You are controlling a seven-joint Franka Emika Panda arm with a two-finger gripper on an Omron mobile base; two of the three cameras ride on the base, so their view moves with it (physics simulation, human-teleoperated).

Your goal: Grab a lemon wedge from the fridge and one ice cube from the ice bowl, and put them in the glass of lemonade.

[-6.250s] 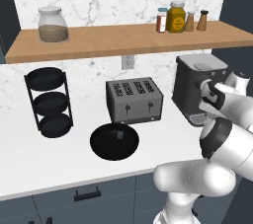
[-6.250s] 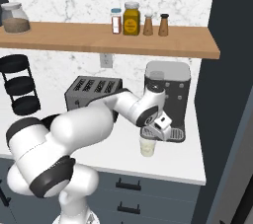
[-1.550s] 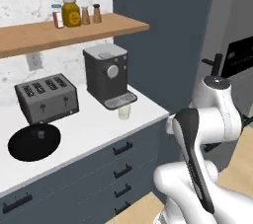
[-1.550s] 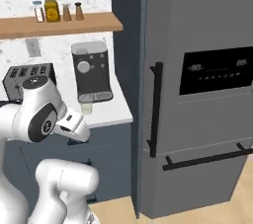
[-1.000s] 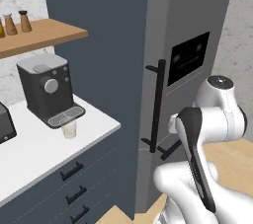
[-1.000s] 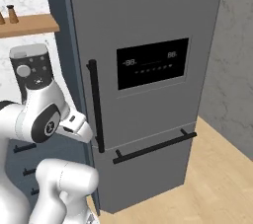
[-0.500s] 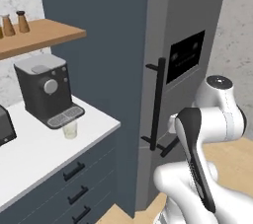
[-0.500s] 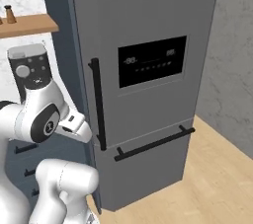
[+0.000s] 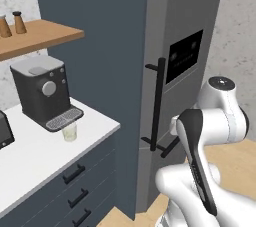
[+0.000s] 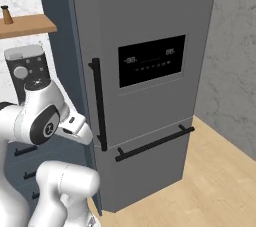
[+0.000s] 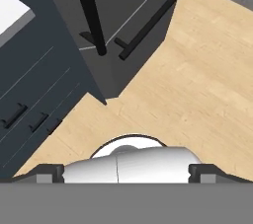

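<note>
Tall grey fridge [image 10: 145, 86] shut, door heavy and stiff: hook your end effector [image 11: 126, 171], wide open and empty, on its vertical black bar handle [image 10: 98, 106] at 12 o'clock.

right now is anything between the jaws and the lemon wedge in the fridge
Yes: the fridge is closed. Its upper door, with the black display panel, sits shut, so the wedge inside is hidden behind it. The gripper hangs open, pointing down at the wood floor, clear of the vertical bar handle, which would need pulling first.
</note>
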